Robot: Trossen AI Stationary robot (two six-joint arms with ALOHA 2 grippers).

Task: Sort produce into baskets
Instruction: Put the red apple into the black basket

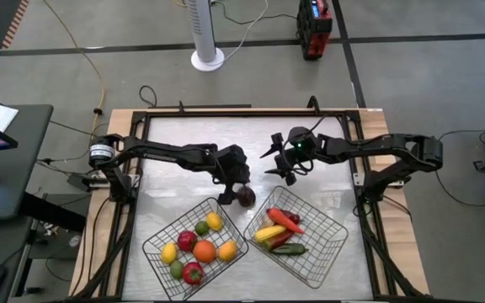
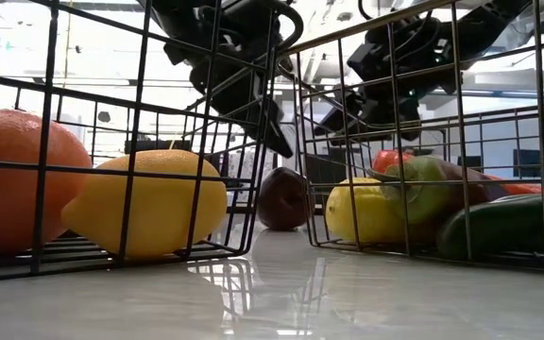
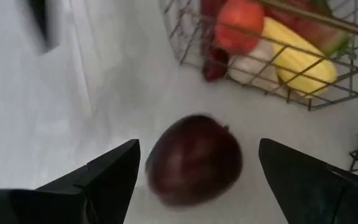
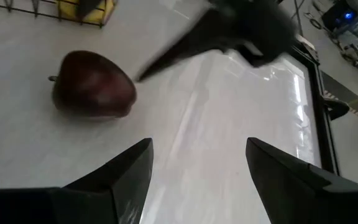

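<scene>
Your left claw [image 3: 197,171] hangs wide apart over the dark red apple [image 3: 194,158] on the tabletop [image 3: 55,118] between both baskets [image 1: 194,244]; your right claw [image 4: 197,165] waits spread, empty, farther back.

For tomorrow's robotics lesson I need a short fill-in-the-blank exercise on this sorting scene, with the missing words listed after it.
1. The dark red apple lies on the table, ____ the two baskets.
2. The left gripper hovers over the apple with its fingers ____.
3. The orange sits in the ____ basket.
4. The cucumber lies in the ____ basket.

Missing words: between; open; left; right
</scene>
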